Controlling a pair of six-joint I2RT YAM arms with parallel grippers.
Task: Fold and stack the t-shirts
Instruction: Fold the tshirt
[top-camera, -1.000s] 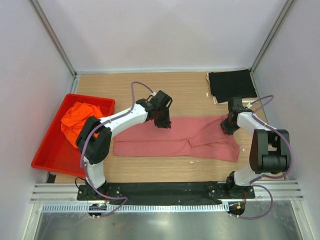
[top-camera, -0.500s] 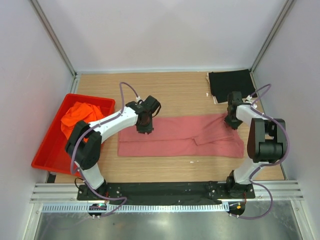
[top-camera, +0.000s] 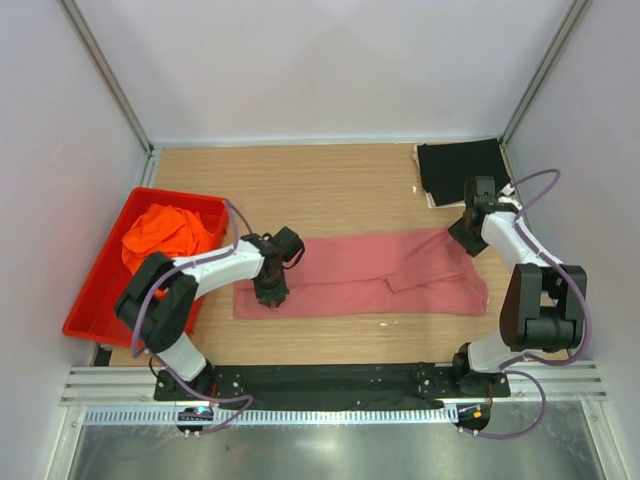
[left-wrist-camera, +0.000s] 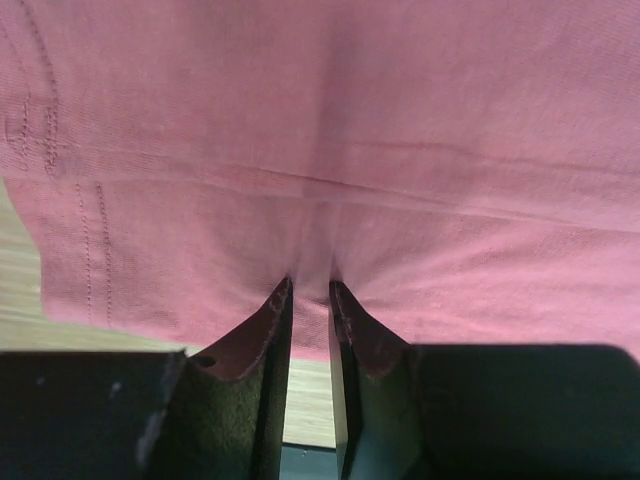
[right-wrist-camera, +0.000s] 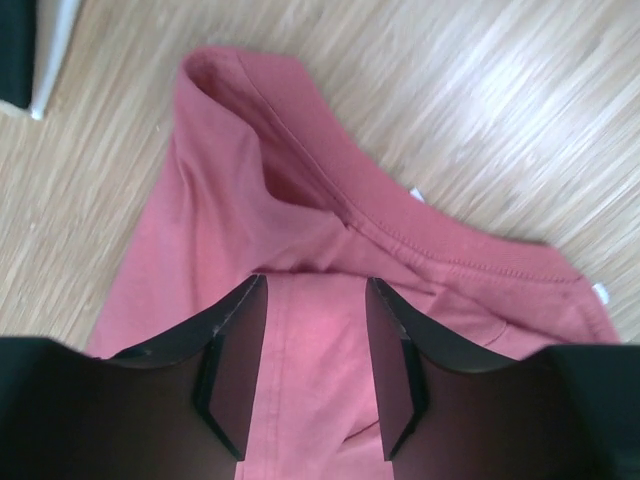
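Left jaws: the left gripper (left-wrist-camera: 310, 292) is nearly closed, with only a thin slit between the fingers, and pinches nothing; its tips press on the flat rose-red shirt (left-wrist-camera: 400, 120) near its edge.
Left gripper, place: lower left of centre in the top view (top-camera: 272, 292), at the left end of the shirt.
Right jaws: the right gripper (right-wrist-camera: 315, 285) stands well apart and grips nothing; pink cloth shows in the gap below it. I cannot tell whether the tips touch it.
Right gripper, place: right of centre in the top view (top-camera: 468, 240), over the shirt's right end, where the ribbed neckline lies.
Rose-red shirt: a long folded band (top-camera: 370, 275) lying flat across the middle of the table (top-camera: 350, 190), reaching from one gripper to the other.
Orange shirt: the orange shirt (top-camera: 165, 232) is bunched in the red tray (top-camera: 105, 308) at the left edge.
Black shirt: the black shirt (top-camera: 462, 168) lies folded flat at the upper right of the table, just beyond the right gripper.
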